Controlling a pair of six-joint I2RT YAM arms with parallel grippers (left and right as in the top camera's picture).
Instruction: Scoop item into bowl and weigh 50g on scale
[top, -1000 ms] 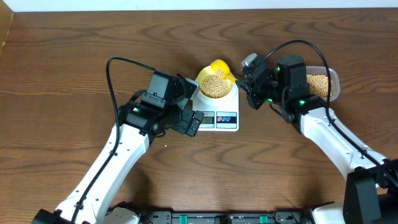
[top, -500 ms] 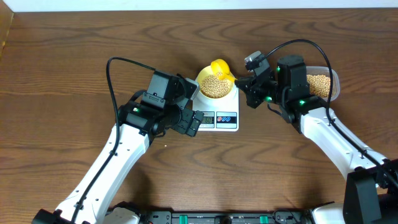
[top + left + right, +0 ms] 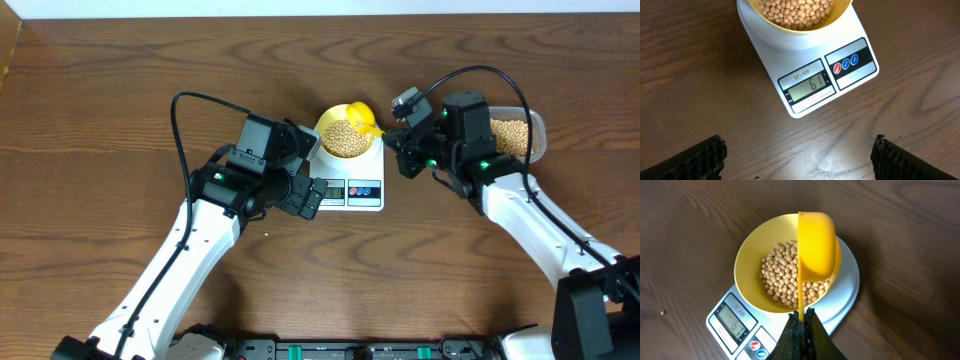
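The pale-yellow bowl [image 3: 325,128] stands on the white scale [image 3: 375,172] and holds a heap of tan beans [image 3: 346,140]. In the left wrist view the scale [image 3: 790,50] shows 61 on its display, with the bowl [image 3: 840,14] and beans [image 3: 797,10] at the top edge. My right gripper [image 3: 803,317] is shut on the thin handle of a yellow scoop [image 3: 815,240]. The scoop is turned on its side over the bowl [image 3: 747,270] and its beans [image 3: 780,277]. My left gripper [image 3: 799,155] is open above bare table in front of the scale, with nothing between its fingers.
A clear plastic tub [image 3: 535,128] with more beans stands at the right, partly behind my right arm. The right gripper [image 3: 392,135] is beside the scale's right edge and the left gripper [image 3: 308,168] is at its left edge. Dark wooden table lies all around.
The right gripper has rolled the scoop onto its side and drawn it a little toward the bowl's right rim. The left arm has not moved.
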